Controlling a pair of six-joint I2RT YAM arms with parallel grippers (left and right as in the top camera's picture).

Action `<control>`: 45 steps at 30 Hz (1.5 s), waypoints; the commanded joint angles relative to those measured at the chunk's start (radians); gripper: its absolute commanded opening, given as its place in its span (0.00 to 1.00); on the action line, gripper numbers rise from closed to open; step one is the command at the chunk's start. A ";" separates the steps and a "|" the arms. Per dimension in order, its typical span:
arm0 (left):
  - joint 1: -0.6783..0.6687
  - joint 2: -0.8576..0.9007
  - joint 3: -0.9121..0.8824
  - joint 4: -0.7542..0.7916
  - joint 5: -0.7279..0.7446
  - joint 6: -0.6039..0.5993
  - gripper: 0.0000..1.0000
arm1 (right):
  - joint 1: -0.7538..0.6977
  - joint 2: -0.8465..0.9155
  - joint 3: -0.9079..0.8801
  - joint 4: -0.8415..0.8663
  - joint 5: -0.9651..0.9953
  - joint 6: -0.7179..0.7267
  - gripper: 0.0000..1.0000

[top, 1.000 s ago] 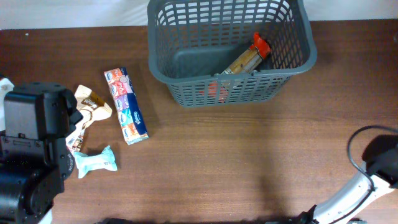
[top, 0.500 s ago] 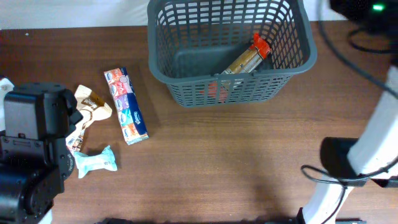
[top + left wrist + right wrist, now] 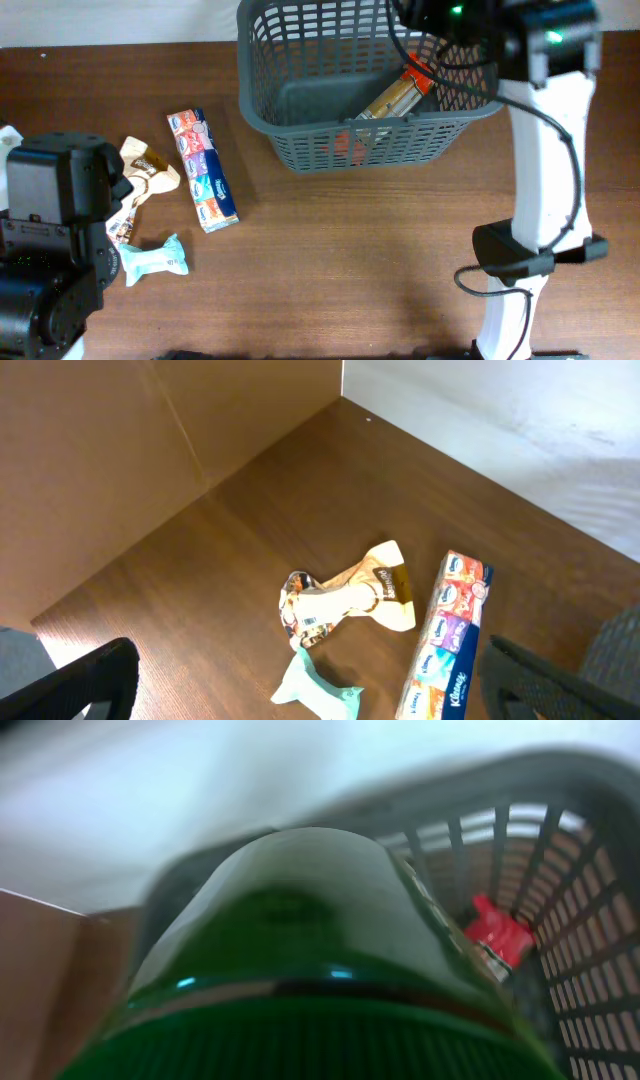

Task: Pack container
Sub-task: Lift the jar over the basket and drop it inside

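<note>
The container (image 3: 470, 105) is a dark grey lattice basket at the back of the table; it also shows in the right wrist view (image 3: 590, 920). Inside lie a brown and red snack packet and an orange item (image 3: 350, 145) by the near wall. My right gripper (image 3: 430, 15) is over the basket's far right part, shut on a green bottle (image 3: 300, 940) that fills its wrist view and hides the fingers. My left gripper (image 3: 315, 695) is open and empty above the loose items at the left.
On the table at the left lie a Kleenex tissue pack (image 3: 203, 170), a brown and cream snack packet (image 3: 145, 175) and a teal packet (image 3: 155, 260). All three show in the left wrist view, tissue pack (image 3: 445, 630) to the right. A white wall runs behind the table.
My right arm has swung from the lower right edge up and across to above the basket's far right. The left arm and table items have not moved.
</note>
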 commanded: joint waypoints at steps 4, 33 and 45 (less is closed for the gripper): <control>0.005 0.000 0.003 -0.002 0.009 -0.003 1.00 | 0.001 0.014 -0.206 0.097 0.031 -0.004 0.04; 0.005 0.000 0.003 -0.002 0.009 -0.003 1.00 | 0.000 0.014 -0.780 0.319 0.139 -0.003 0.31; 0.005 0.000 0.003 -0.002 0.009 -0.003 1.00 | -0.016 0.040 -0.780 0.303 0.158 -0.003 0.99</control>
